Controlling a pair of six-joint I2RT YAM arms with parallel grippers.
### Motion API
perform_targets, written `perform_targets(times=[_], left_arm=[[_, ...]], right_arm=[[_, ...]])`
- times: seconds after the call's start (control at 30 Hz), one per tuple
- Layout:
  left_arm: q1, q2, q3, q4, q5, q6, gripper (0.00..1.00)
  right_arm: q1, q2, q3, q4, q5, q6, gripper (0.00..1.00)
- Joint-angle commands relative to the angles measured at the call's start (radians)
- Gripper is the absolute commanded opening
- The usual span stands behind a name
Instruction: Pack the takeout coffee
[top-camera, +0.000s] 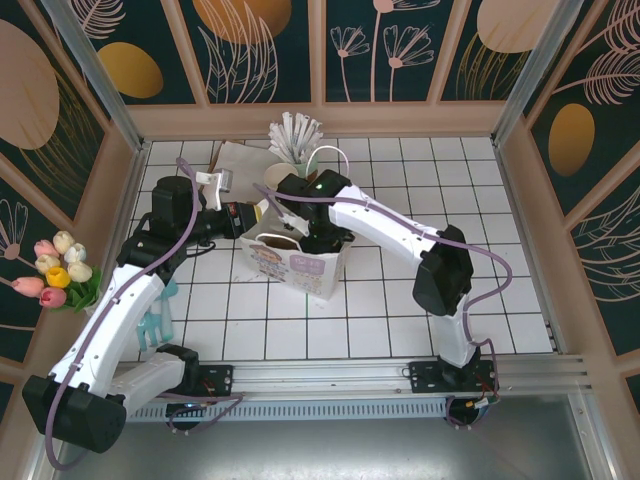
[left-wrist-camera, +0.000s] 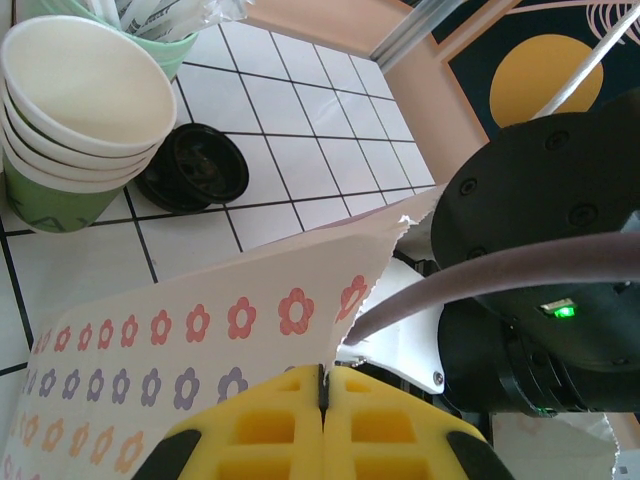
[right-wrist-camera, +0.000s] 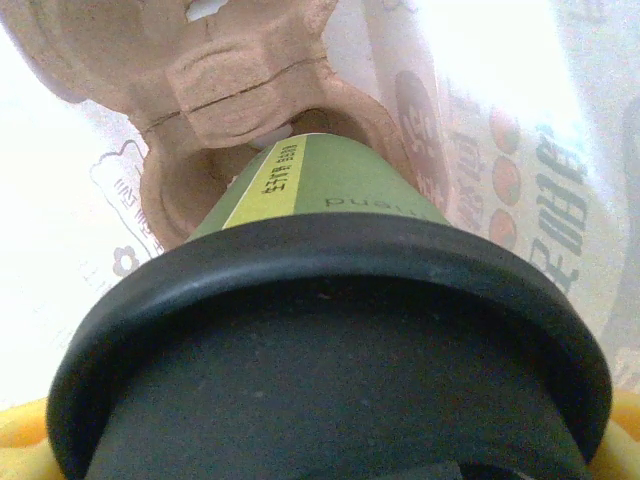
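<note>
Likely light and crushable, the takeout coffee (right-wrist-camera: 330, 185) is clamped near its stiffer lid rim by the right hand (right-wrist-camera: 320, 455), while the left hand (left-wrist-camera: 323, 400) pinches the bag (left-wrist-camera: 200, 330).

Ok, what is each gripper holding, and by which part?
Left gripper pinches the bag by its top edge. Right gripper holds the coffee at its lidded top.

White tiled table (top-camera: 520, 300) holds the paper bag (top-camera: 300, 268), stacked green cups (left-wrist-camera: 60, 150), a black lid (left-wrist-camera: 195, 165), mint straw holder (left-wrist-camera: 178, 52).

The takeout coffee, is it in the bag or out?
In: the takeout coffee points at the pulp carrier, printed bag walls on both sides.
</note>
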Motion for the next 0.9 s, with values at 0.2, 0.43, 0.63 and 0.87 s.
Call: perform_targets(times=[0.2,0.43,0.63,0.87], left_arm=[[-0.004,-0.008,-0.005,0.007,0.005,0.011,0.0],[-0.003,-0.006,-0.004,0.007,0.003,0.01,0.0],[-0.004,-0.001,-0.001,0.007,0.003,0.009,0.0],[-0.004,0.0,0.0,0.007,0.005,0.008,0.0]], right_arm=[[-0.023,0.023,-0.003,0.006,-0.02,-0.033,0.31],[-0.027,0.028,0.0,0.009,-0.027,-0.042,0.31],[-0.032,0.028,-0.001,0.012,-0.032,-0.046,0.3],[-0.035,0.03,-0.009,0.017,-0.043,-0.049,0.3]])
